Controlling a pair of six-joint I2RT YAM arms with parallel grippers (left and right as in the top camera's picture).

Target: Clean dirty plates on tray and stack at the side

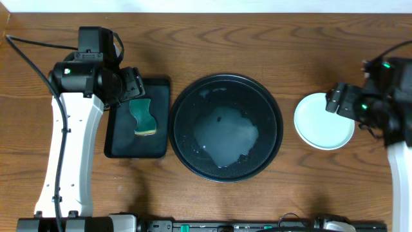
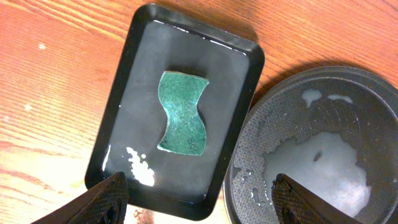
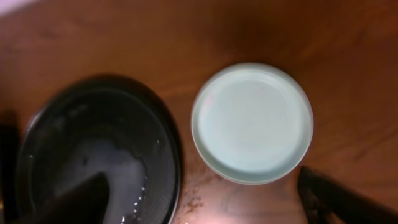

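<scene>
The large round black tray [image 1: 225, 127] sits mid-table with a pool of soapy water in it and no plate on it; it also shows in the left wrist view [image 2: 323, 149] and the right wrist view [image 3: 99, 155]. A pale mint-blue plate [image 1: 324, 121] lies on the table to its right, also in the right wrist view [image 3: 252, 121]; whether other plates lie under it I cannot tell. No yellow plate shows. My left gripper [image 2: 199, 199] is open and empty above the rectangular tray's corner. My right gripper [image 3: 205, 202] is open and empty above the table beside the plate.
A small black rectangular tray [image 1: 138, 119] left of the round tray holds a green sponge [image 1: 144, 117]; both show in the left wrist view, tray [image 2: 124, 93] and sponge [image 2: 182, 112]. Bare wooden table surrounds them.
</scene>
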